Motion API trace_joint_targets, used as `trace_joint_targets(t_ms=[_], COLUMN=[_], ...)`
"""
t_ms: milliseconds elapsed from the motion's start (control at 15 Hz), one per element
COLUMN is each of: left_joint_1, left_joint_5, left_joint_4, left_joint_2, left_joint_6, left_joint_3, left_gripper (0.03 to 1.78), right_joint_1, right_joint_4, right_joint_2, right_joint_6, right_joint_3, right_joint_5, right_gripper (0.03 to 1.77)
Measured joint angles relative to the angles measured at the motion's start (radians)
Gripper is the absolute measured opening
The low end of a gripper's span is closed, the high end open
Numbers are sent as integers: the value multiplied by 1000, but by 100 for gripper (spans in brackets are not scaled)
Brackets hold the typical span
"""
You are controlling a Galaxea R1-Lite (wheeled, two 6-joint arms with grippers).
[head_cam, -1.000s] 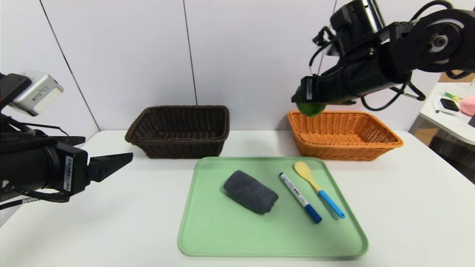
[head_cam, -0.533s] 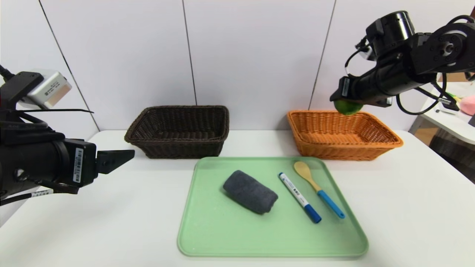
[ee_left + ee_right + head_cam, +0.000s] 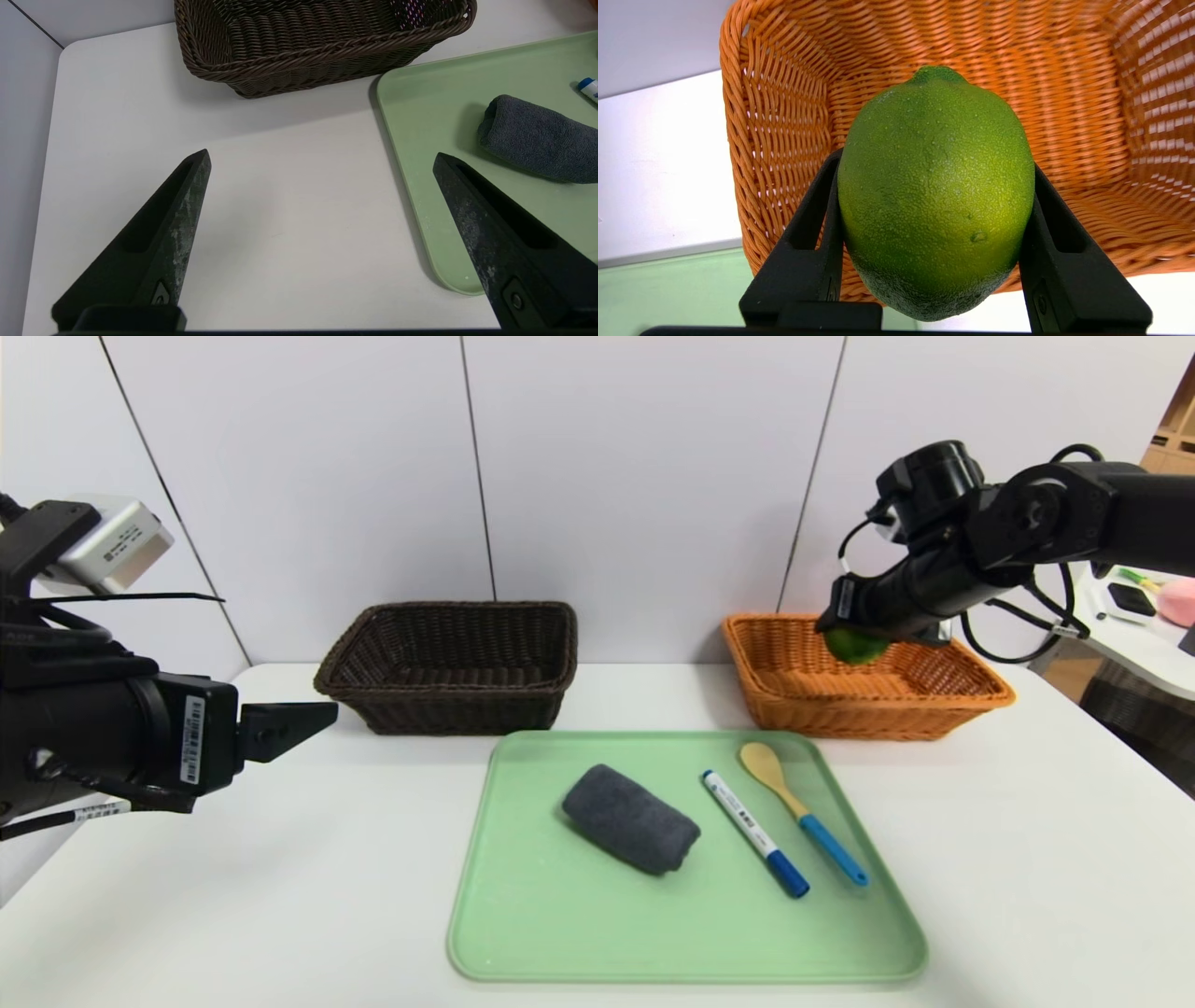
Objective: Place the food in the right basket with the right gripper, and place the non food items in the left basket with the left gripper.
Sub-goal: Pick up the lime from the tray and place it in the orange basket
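White table [image 3: 280,896] bears a green tray [image 3: 560,933] and two wicker baskets behind it: the dark brown left basket [image 3: 448,709] and the orange right basket [image 3: 794,709]. On the tray lie the grey towel [image 3: 630,818], marker [image 3: 754,833] and spoon [image 3: 801,821]. The left gripper [image 3: 322,163] hangs spread wide over bare table. The right gripper [image 3: 936,186] clamps the green lime [image 3: 936,196] above the orange basket.

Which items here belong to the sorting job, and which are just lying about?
Job:
glossy green lime
orange-tan wicker basket
dark brown wicker basket
rolled grey towel
blue-capped white marker
blue-handled wooden spoon

Lying about:
pale green plastic tray
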Motion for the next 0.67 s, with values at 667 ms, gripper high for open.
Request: trace_joint_targets(t_ms=[667], left_joint_1=[0], left_joint_5=[-1], left_joint_4=[1], left_joint_2=[3], left_joint_6=[2], left_joint_3=[4], left_gripper=[169], right_joint_1=[-39], right_joint_4=[-21], right_joint_2=[55], right_joint_6=[13], right_joint_3=[0], right_joint_5=[-1], right_gripper=[100])
